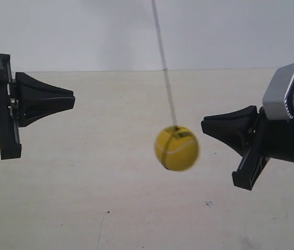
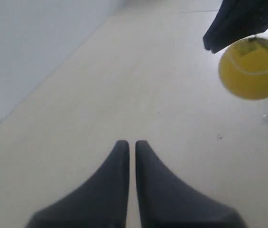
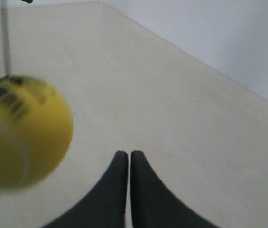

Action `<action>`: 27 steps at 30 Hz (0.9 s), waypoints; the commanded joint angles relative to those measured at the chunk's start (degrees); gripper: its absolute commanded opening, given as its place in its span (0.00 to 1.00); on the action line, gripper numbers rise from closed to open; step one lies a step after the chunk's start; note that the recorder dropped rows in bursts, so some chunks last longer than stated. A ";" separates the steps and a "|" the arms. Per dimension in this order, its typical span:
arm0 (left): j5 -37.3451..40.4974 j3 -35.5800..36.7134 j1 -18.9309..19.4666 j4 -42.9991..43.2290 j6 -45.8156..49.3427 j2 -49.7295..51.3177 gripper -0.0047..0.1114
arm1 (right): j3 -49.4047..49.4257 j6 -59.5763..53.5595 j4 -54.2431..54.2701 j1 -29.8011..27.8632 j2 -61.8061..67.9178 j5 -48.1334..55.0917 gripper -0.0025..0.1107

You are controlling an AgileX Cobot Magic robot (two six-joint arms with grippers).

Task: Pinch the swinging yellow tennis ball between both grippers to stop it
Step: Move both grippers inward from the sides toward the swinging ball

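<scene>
The yellow tennis ball [image 1: 177, 148] hangs on a thin string [image 1: 165, 62] above the table, blurred by motion. It hangs in the gap between the two gripper heads, much nearer the right gripper [image 1: 203, 125] and a little below its tip, touching neither. The left gripper [image 1: 74, 100] points at it from farther off and sits higher. In the left wrist view the ball [image 2: 252, 69] shows beyond my shut left gripper [image 2: 129, 142], just under the right gripper's black tip [image 2: 219, 33]. The ball [image 3: 17, 130] looms large and blurred beside my shut right gripper [image 3: 125, 153].
A beige table [image 1: 84, 208] lies under everything, with a few small dark specks. A pale wall [image 1: 84, 31] rises behind it. The string [image 3: 4, 42] runs up out of view.
</scene>
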 commanded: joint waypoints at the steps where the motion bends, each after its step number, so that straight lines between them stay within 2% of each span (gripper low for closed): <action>1: -6.87 -0.27 -0.14 0.60 1.25 1.84 0.08 | -0.31 1.24 -1.70 -0.04 0.71 -3.85 0.02; 8: -6.71 -0.27 -0.14 0.49 1.26 3.85 0.08 | -0.31 1.24 -1.70 -0.04 0.71 -3.84 0.02; 14: -9.73 -0.61 -0.14 -1.43 4.87 3.84 0.08 | -0.31 1.24 -1.70 -0.04 0.71 -3.94 0.02; 27: -9.73 -1.76 -0.14 -0.42 2.91 4.51 0.08 | -1.11 -1.21 1.39 -0.04 0.85 -2.83 0.02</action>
